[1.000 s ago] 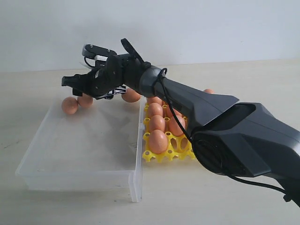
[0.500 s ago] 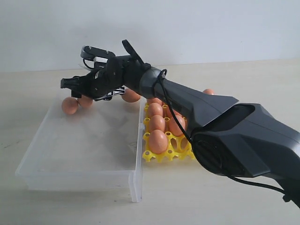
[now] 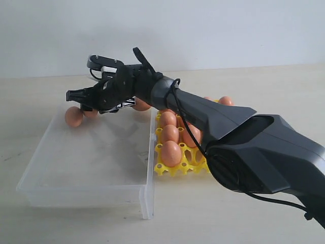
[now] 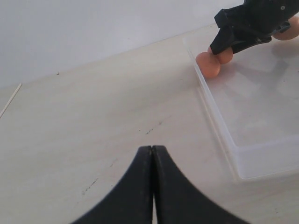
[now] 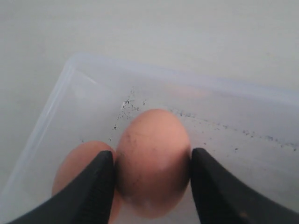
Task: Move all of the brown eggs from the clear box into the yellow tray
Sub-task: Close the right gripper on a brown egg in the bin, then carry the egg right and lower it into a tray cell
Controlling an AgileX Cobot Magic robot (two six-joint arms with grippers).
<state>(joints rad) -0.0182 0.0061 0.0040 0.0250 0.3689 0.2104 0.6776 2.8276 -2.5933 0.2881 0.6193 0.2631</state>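
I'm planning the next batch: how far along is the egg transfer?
Done: at least five eggs sit in the yellow tray. In hand: the right gripper seems to touch both sides of one brown egg in the clear box, at its far corner, not yet lifted. Left: that egg, its neighbour and a third egg by the far wall.

No writing, label, brand, number or sign can be read in any of the views. The only marks are fine dark specks (image 5: 125,104) scattered on the floor of the clear box (image 5: 243,116) and dark scuffs on the table top, and they form no letters or digits.
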